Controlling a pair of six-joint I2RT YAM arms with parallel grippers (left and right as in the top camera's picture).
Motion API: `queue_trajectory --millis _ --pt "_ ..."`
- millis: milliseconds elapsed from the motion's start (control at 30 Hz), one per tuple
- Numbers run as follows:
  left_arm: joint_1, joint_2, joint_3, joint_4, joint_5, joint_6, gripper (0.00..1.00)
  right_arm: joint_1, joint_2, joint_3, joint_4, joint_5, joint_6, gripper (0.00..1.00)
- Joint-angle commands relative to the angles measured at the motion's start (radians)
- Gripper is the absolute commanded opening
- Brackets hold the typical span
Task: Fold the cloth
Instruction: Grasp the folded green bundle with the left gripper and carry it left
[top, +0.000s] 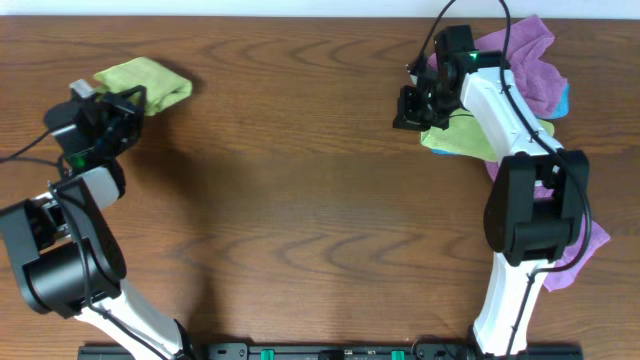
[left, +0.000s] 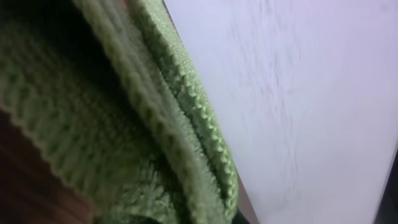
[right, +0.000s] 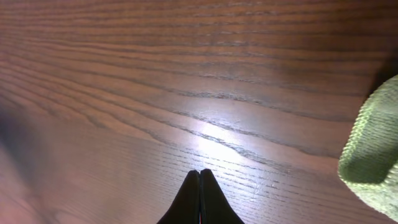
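One cloth (top: 150, 82), lime-green, hangs folded from the left jaws above the far left corner of the worktop (top: 300, 200), close to the back edge. It is not laid flat; folds and ridges show on its upper side. The left jaws are pressed together on the cloth's near-left edge, pinching the fabric. In the left wrist view the cloth (left: 124, 124) fills the left half of the frame at very close range, with doubled layers and a stitched hem running down the middle. The jaws themselves are hidden behind it there. A pale blank surface (left: 298, 93) takes up the right half of that view. The left arm (top: 70, 230) reaches up from the near left corner.

Well apart, on the right side of the worktop, the right arm (top: 520, 190) extends toward the back. Its jaws are pressed together with nothing between them, hanging over bare wood. The right wrist view shows the two black tips meeting above the grain.

Just beside those jaws lies a duller green cloth (top: 462, 140), partly under the arm. Its corner shows at the right edge of the right wrist view (right: 373, 149). Purple cloths (top: 525, 55) are heaped behind it, and another purple piece (top: 590, 245) lies nearer the front.
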Motion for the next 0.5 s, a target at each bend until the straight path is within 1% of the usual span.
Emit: queue_trajectory --millis 0,100,267,367,433,467 --pt "0.008 -0.026 0.016 0.003 0.023 0.038 0.06 0.032 -0.021 0.017 0.002 0.0 -0.021 0.02" --pt "0.008 -0.026 0.016 -0.004 -0.021 0.055 0.06 0.057 -0.021 0.017 -0.002 0.0 -0.021 0.02" --pt "0.009 -0.024 0.049 -0.024 -0.165 -0.003 0.06 0.089 -0.021 0.017 -0.001 0.001 -0.021 0.01" --pt "0.007 -0.024 0.095 -0.08 -0.278 -0.045 0.06 0.104 -0.021 0.017 0.005 0.004 -0.02 0.02" --pt "0.007 -0.024 0.116 -0.117 -0.341 -0.043 0.05 0.113 -0.021 0.017 0.005 0.005 -0.02 0.02" --pt "0.008 -0.024 0.123 -0.126 -0.359 -0.035 0.06 0.116 -0.021 0.017 0.004 0.007 -0.02 0.01"
